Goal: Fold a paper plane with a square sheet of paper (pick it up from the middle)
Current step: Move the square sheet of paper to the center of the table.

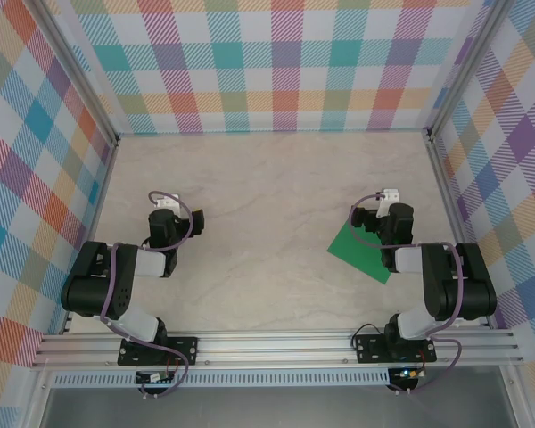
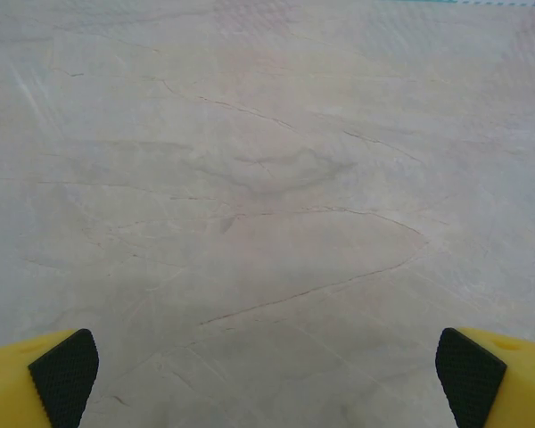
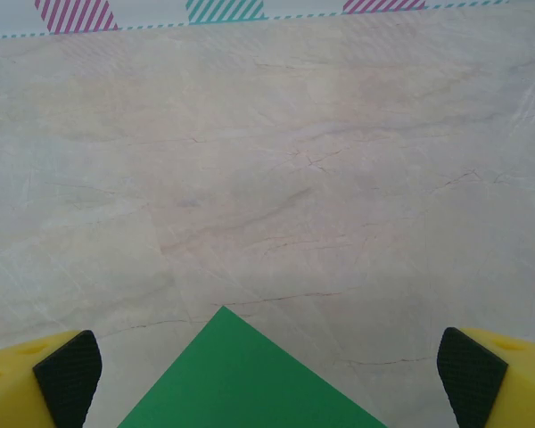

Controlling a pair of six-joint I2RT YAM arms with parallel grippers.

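Yellow and black at the right gripper (image 3: 267, 379): yellow fingers tipped with black pads (image 3: 67, 374), spread out to the two bottom corners of the right wrist view, released, clamping nothing. Between and just below them, the square sheet of paper (image 3: 250, 383), bright green, flat on the table (image 3: 267, 178), one corner pointing away from the wrist. Not touching the sheet, but poised above it. From the top external view, the same gripper (image 1: 383, 218) over the right-hand part of the sheet (image 1: 361, 254). Sheet turned like a diamond, lying right of the table's middle, its right side hidden under the right arm (image 1: 428, 276). Plain and smooth, no crease to be seen.

Same colours at the left gripper (image 2: 267, 379): black pads (image 2: 64, 374) on yellow fingers, pushed out to the bottom corners of the left wrist view, likewise spread wide and empty. Beneath, pale beige marble-look tabletop with thin dark veins. From above, the left gripper (image 1: 165, 214) on the table's left side, well apart from the green sheet.

Further out, checked wall panels (image 1: 267, 62) in pastel pink, teal, orange and purple on three sides of the table. Along the near edge, an aluminium rail (image 1: 276, 343) carrying both arm bases side by side.
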